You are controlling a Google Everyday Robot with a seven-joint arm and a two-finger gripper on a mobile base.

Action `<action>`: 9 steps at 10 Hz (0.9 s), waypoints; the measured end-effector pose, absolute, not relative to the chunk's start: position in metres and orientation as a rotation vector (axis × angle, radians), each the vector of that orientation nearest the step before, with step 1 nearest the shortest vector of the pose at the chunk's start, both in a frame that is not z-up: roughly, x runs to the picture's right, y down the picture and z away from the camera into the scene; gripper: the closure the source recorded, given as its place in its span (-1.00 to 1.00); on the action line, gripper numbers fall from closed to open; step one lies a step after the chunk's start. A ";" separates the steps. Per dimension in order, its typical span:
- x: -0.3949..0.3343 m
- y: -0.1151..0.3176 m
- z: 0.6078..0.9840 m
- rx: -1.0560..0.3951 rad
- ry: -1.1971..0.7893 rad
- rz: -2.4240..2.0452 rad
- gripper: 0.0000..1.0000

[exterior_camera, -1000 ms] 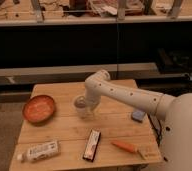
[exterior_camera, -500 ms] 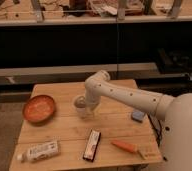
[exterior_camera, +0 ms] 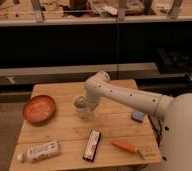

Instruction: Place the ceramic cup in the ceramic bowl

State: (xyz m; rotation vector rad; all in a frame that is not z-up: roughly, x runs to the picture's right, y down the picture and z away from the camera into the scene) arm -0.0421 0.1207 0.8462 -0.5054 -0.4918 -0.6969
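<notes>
Nothing moved since earlier, gripper (exterior_camera: 84,106) at ceramic cup (exterior_camera: 81,107), jaws' opening unclear, ceramic bowl (exterior_camera: 39,109) apart

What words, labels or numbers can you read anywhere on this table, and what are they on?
Nothing can be read.
White bottle: its label carries print, too blurred to read.
Dark flat packet: reddish marking, unreadable.
Ceramic cup, ceramic bowl: no text visible.
The gripper sits at the cup.

The gripper (exterior_camera: 84,107) merges with the ceramic cup (exterior_camera: 81,104), blurring their contact. Beside the cup, the robot's white body (exterior_camera: 181,135) is cut off at the edge.
</notes>
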 end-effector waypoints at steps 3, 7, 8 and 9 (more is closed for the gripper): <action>-0.043 0.122 0.848 -0.501 -0.495 -0.702 -0.60; -0.043 0.125 0.851 -0.497 -0.498 -0.708 -0.12; -0.043 0.126 0.852 -0.497 -0.498 -0.710 0.08; -0.043 0.126 0.852 -0.496 -0.498 -0.711 0.27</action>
